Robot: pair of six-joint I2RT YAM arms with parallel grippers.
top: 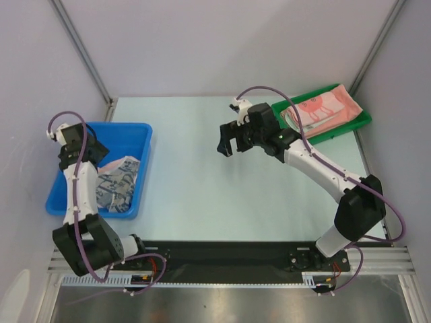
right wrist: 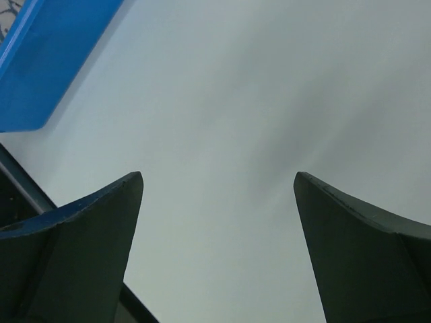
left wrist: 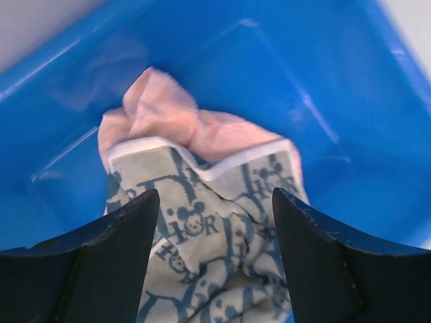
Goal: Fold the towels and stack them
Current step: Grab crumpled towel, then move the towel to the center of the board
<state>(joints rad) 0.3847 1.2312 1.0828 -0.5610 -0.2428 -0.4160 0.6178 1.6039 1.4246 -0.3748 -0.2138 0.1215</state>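
Patterned towel (left wrist: pixel 202 262): pale cloth with dark blue print and a white hem, crumpled in the blue bin (left wrist: pixel 323 81); fills the lower middle of the left wrist view.
Pink towel (left wrist: pixel 168 114): salmon, bunched, partly under the patterned towel; shows above its hem, toward the upper left of that view.
Folded towels (top: pixel 316 111): pink pile on the green tray (top: pixel 360 121), upper right of the top view; shows a red figure on the top cloth.
Left pincer (left wrist: pixel 214 195): wide, fingers spread to either side over the middle of the patterned towel; cannot tell whether touching the cloth.
Right pincer (top: pixel 227 143): wide, only bare table (top: pixel 202 195) seen between its fingers; hangs in the upper middle of the top view, between bin and tray, well apart from both.
Blue bin: on the table at the left of the top view, with the left arm reaching over it; shows as a corner in the upper left of the right wrist view.
Green tray: at the table's upper right corner, set askew to the table's edges.
Table: pale, plain surface.
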